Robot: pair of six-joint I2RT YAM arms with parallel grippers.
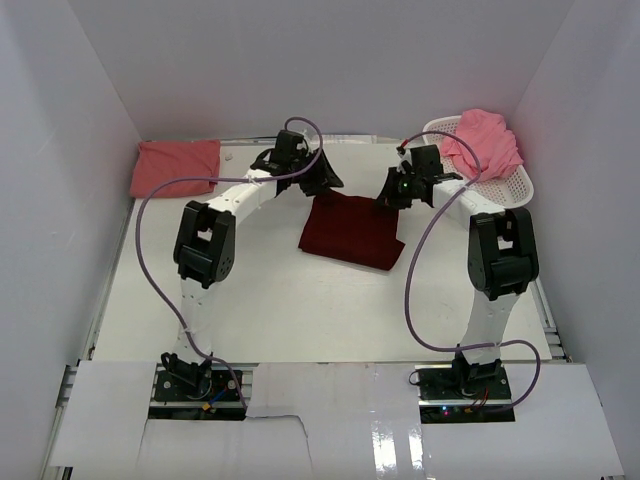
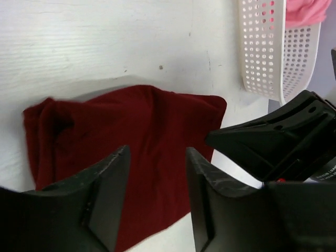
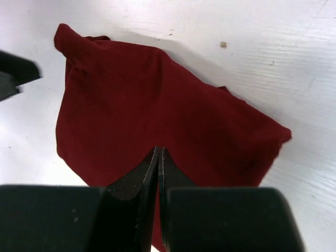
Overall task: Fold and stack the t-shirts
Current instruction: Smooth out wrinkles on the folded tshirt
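Your left tool (image 2: 157, 157) fills the bottom of its wrist view with its jaws apart and nothing between them. Your right tool (image 3: 159, 153) has its fingers pressed together, and I see no cloth pinched in them.

Both hang over the maroon shirt (image 2: 131, 136). In the top view it lies mid-frame on the tabletop (image 1: 280, 310), with the left tool at its upper left corner and the right tool at its upper right corner. From these views you cannot tell whether either tip touches the cloth.

By my reading you are about two thirds through the folding:
- The maroon shirt looks folded into a compact, slightly rumpled rectangle.
- The salmon shirt (image 1: 177, 167) lies folded flat at the upper left of the top view, well apart from the maroon one.
- The pink shirt (image 1: 485, 145) sits bunched and unfolded in the basket (image 1: 512, 190) at the upper right.

Nothing is stacked yet. That leaves you the pink shirt to fold and all three to pile.
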